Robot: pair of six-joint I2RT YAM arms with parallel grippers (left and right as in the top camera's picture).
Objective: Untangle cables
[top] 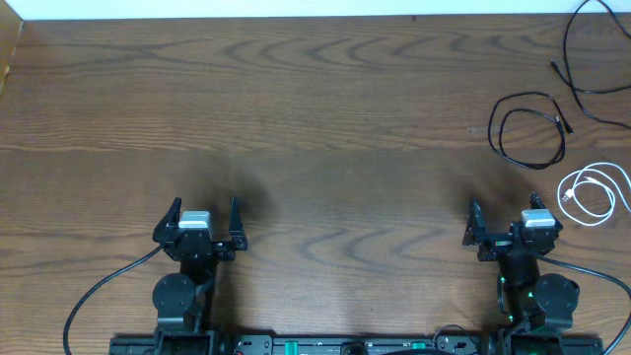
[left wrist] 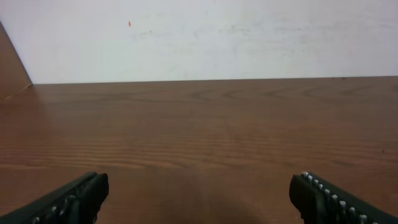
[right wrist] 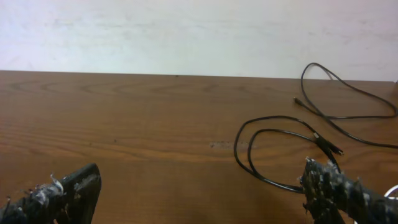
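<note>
On a brown wood-grain table (top: pixel 315 118), at the left near the front edge, the left gripper (top: pixel 205 205): released, black fingers (top: pixel 234 209) spread wide and aimed toward the far side, grasping nothing. Same story from its own wrist camera: left gripper (left wrist: pixel 199 186) agape, ridged pads (left wrist: pixel 317 193) low in the two corners, only bare wood between, a white wall (left wrist: pixel 249 37) beyond the far edge. Further right, also near the front edge and well apart from the left one, the right gripper (top: pixel 504 207) (right wrist: pixel 200 177), likewise released and empty-handed. Beyond it and to its right, all three cables flat on the wood, clear of both grippers and, as far as the overhead view shows, not crossing one another. First a black cable (top: pixel 533 165) (right wrist: pixel 237 146) curled in a double loop, a plug end on its right side. Past that, toward the far right corner, a second black cable (top: pixel 568 39) (right wrist: pixel 303 78) sprawled in long open curves and running out of view. Nearest the front, at the right edge, a white cable (top: pixel 582 179) wound in a small coil, near the right gripper, on its right.
</note>
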